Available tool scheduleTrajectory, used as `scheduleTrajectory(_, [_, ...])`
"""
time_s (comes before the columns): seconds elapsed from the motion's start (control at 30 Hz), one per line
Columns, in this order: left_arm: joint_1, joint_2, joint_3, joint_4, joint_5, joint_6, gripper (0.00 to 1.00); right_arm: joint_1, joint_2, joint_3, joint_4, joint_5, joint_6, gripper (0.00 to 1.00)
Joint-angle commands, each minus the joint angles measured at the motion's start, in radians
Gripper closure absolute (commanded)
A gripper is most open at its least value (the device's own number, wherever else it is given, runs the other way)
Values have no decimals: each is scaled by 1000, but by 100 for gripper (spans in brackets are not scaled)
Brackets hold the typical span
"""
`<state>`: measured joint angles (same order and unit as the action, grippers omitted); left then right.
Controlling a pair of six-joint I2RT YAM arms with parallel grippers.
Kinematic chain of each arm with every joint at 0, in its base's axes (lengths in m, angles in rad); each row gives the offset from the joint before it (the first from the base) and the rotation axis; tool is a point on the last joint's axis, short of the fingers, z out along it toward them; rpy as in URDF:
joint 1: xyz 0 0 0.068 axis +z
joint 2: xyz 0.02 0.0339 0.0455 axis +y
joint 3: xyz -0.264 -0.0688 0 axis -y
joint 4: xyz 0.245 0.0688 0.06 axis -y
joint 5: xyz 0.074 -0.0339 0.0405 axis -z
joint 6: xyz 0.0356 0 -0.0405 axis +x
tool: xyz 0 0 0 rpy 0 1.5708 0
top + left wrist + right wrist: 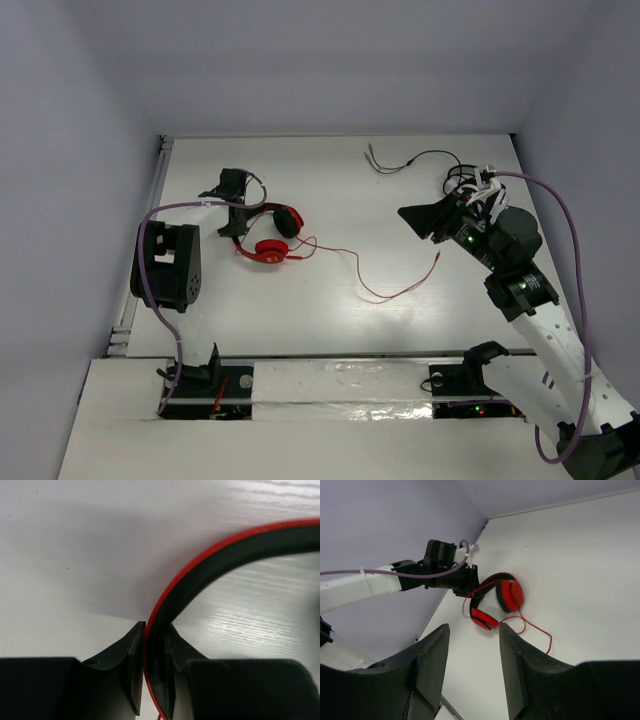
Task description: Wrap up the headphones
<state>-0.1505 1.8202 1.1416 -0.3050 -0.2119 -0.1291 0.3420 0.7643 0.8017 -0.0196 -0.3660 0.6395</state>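
On the left half of the white table (450, 320), red over-ear headphones (272, 240) rest with their round ear cups toward the middle. Their long thin red cable (385, 292) trails loose across the surface to the right, lying in open curves and not wound around anything. At the left side of the headphones, the left gripper (152, 632) has its jaws closing on the red-and-black headband (215, 560), one black finger on each face of the band. Over the right side of the table, the right gripper (472, 630) hovers well apart from the headphones, jaws partly open with nothing between them. A separate black cable (415, 160) lies near the far edge. Judging from this, the task is at its start: the headphones are about to be gripped, and the wrapping itself is not yet begun. The next move likely calls for the right gripper to reach the red cable, pinch it somewhere along its length, and lead it around the headphones while the left grip steadies them
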Motion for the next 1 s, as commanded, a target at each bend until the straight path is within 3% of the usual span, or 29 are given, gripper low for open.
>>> scheduleTrajectory(0.0, [0,-7,0,-20,-15,-36,95,5,-13,8,23,-14,-20,50])
scheduleTrajectory(0.13, [0,-22,-20,-42,-23,-72,99,5,-13,4,23,-17,-23,51])
scheduleTrajectory(0.27, [0,-29,-26,-39,-11,-73,78,5,-5,5,23,-21,-23,51])
scheduleTrajectory(0.37, [0,-16,-14,-37,-4,-73,57,5,-5,5,23,-17,-23,51])
scheduleTrajectory(0.57, [0,33,23,-39,20,-70,44,5,1,8,27,-14,-26,51])
scheduleTrajectory(0.73, [0,73,23,-29,61,-69,50,5,4,13,23,-5,-27,52])
scheduleTrajectory(0.83, [0,108,30,-25,106,-67,69,5,3,11,26,-2,-26,52])
scheduleTrajectory(0.87, [0,117,32,-29,106,-63,81,5,3,14,23,-2,-26,52])
scheduleTrajectory(0.93, [0,140,38,-34,109,-64,92,5,-5,16,23,2,-24,54])
scheduleTrajectory(0.97, [0,137,40,-31,106,-66,92,5,-10,14,23,6,-26,55])
